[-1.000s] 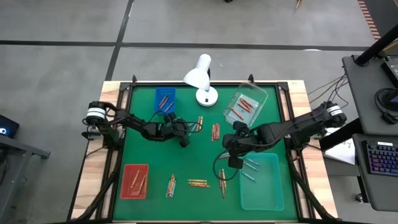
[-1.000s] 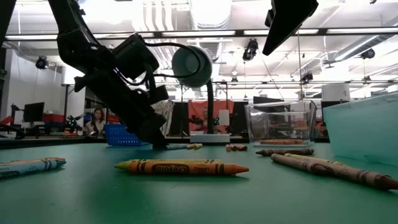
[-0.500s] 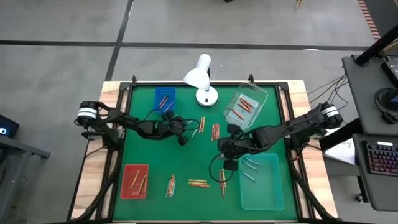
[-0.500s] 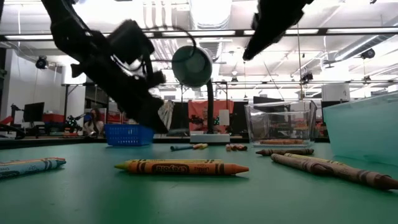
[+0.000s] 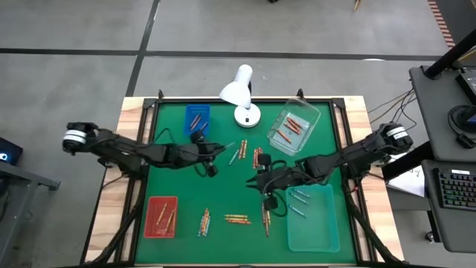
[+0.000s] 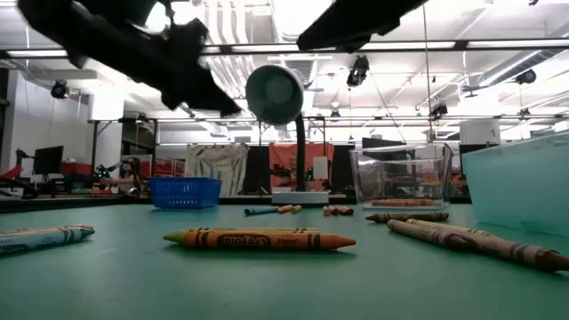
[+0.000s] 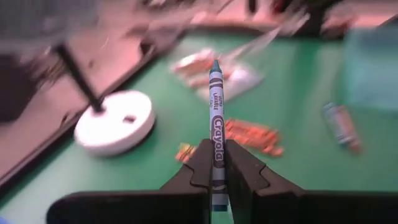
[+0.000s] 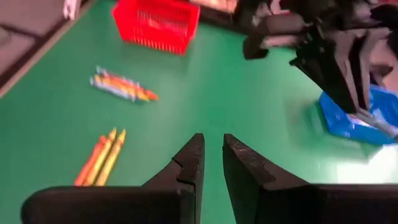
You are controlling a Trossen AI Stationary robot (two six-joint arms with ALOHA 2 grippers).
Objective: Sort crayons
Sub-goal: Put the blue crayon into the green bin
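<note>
A slim blue crayon (image 7: 216, 124) with a printed paper wrapper is pinched between the dark, blocky fingers of the left claw (image 7: 215, 163), its long axis running straight out past the fingertips toward the clear box. In the high view, this claw (image 5: 216, 150) is held over the middle of the green felt-like surface (image 5: 223, 190), just beside the blue tray (image 5: 196, 118). The right claw (image 8: 210, 163) is held narrowly parted with nothing between its fingers, above bare green near loose crayons (image 8: 106, 157). More crayons (image 5: 237, 219) are scattered flat on the surface; a yellow-orange one (image 6: 258, 239) is laid crosswise in the low view. A red mesh tray (image 5: 161, 217), a clear box (image 5: 293, 126) and a pale translucent tray (image 5: 320, 227) are set around. An open workshop with ceiling lights is seen behind.
</note>
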